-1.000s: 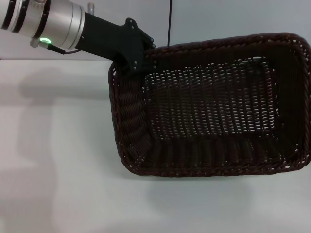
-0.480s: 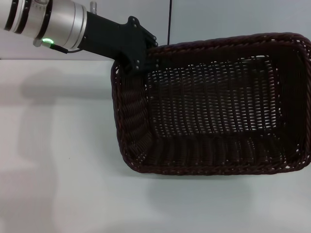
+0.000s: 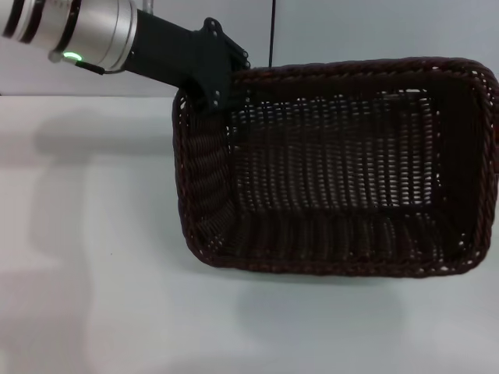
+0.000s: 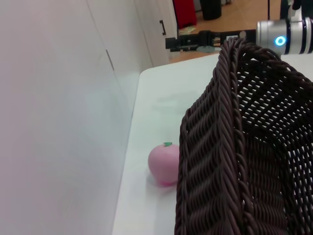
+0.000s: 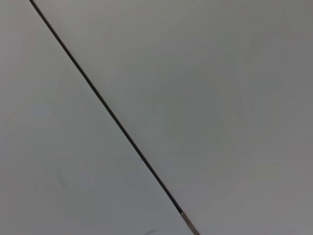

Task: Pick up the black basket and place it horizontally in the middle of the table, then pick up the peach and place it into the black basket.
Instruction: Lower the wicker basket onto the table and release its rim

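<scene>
I'm seeing my left tool (image 3: 221,92) clamping the black basket (image 3: 335,167) rim at its far-left corner, peach (image 4: 164,164) sitting just beside it near the bench's (image 3: 86,234) far edge.

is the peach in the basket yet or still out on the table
Out. The peach sits on the table beside the black basket outer wall, near the grey wall. The head view shows the basket empty, with the left pincer at its rim.
</scene>
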Available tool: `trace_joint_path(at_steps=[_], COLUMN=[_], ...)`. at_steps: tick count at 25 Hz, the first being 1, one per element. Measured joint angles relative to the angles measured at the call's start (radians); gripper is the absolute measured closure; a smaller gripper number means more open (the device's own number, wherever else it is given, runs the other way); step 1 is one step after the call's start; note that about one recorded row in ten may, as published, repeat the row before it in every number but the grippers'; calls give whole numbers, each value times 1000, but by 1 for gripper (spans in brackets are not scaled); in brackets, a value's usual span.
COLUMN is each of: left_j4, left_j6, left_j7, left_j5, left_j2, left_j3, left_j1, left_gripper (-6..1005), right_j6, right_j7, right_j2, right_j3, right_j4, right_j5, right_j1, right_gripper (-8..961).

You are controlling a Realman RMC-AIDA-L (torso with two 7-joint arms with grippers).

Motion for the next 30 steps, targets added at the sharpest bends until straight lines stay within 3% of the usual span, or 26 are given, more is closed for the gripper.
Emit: trace_joint_path(at_steps=[9, 22, 30], left_j4=[83, 186, 188], left_j6=[17, 87, 95], left_j7=[-26, -81, -97], left_j5=[23, 131, 172], left_j2=[15, 18, 9], left_j3=[-4, -6, -2], left_j1=[16, 34, 48], left_gripper=[824, 822, 822], right_j6=[0, 3, 3], right_j7=[0, -1, -1], right_j2=[0, 0, 1], right_j3=[2, 1, 0], right_j4=[2, 3, 7], right_j5=[1, 1, 0], right_j1=[-4, 2, 3], right_gripper=[489, 489, 489])
